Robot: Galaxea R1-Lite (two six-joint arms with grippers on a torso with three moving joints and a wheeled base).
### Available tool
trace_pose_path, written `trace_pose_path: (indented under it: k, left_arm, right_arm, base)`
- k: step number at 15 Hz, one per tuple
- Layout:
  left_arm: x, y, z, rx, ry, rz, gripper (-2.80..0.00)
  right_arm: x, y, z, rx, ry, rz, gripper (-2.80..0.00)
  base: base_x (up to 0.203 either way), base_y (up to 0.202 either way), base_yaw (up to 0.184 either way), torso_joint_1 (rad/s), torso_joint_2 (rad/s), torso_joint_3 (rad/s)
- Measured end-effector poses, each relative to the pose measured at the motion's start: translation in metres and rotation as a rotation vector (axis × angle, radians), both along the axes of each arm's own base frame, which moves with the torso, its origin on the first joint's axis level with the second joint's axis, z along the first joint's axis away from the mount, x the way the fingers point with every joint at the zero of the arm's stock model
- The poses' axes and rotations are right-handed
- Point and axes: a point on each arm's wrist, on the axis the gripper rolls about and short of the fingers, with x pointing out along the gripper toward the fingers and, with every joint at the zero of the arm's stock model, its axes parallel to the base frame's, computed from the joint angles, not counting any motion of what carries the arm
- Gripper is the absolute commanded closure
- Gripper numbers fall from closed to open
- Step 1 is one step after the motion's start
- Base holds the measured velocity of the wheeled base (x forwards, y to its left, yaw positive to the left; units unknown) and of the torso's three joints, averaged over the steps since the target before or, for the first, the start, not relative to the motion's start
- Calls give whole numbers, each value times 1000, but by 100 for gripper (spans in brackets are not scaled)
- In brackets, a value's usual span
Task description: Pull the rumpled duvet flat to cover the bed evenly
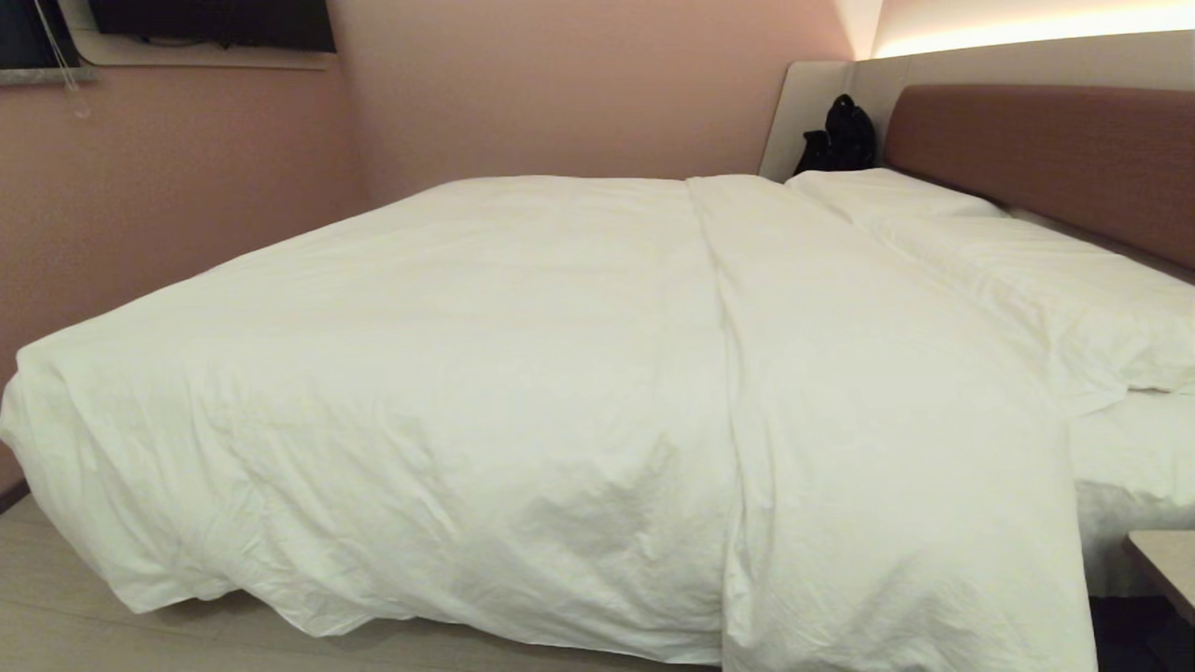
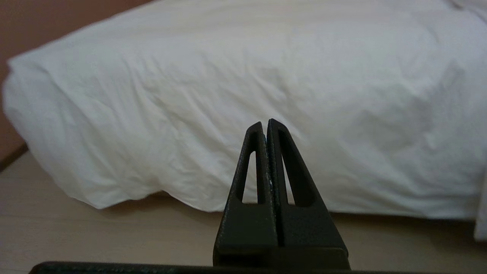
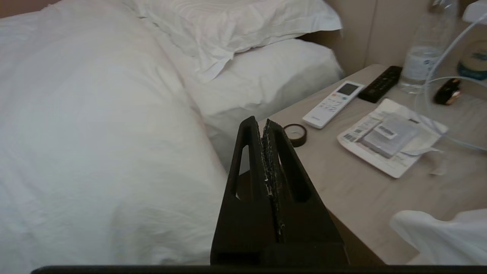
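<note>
White puffy duvet (image 1: 523,373) spread over bed (image 1: 1046,149), long fold ridge down right part, near edge draping toward floor (image 2: 95,236). Left gripper (image 2: 265,123) closed, empty, facing drape. Right gripper (image 3: 260,123) closed, empty (by nightstand (image 3: 361,190)). Risk: one-sided tug skews cover; right arm swing knocks remote (image 3: 334,103).

The duvet (image 1: 523,392) hides most of the mattress and runs off the bottom edge of the head view. At upper left, a dark screen (image 1: 215,21) is cut off. Neither arm shows there.
</note>
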Motion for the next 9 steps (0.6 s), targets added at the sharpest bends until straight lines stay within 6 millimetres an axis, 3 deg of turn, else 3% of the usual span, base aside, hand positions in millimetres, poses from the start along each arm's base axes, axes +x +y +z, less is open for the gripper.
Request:
trace_pose_path:
  k: [9]
  left_arm:
    - [7,0,-26,12,78,-17,0]
  right_arm:
    - [-22,4,-12,-46,-97,181,0]
  base:
    - [0,0,0,0,0,0]
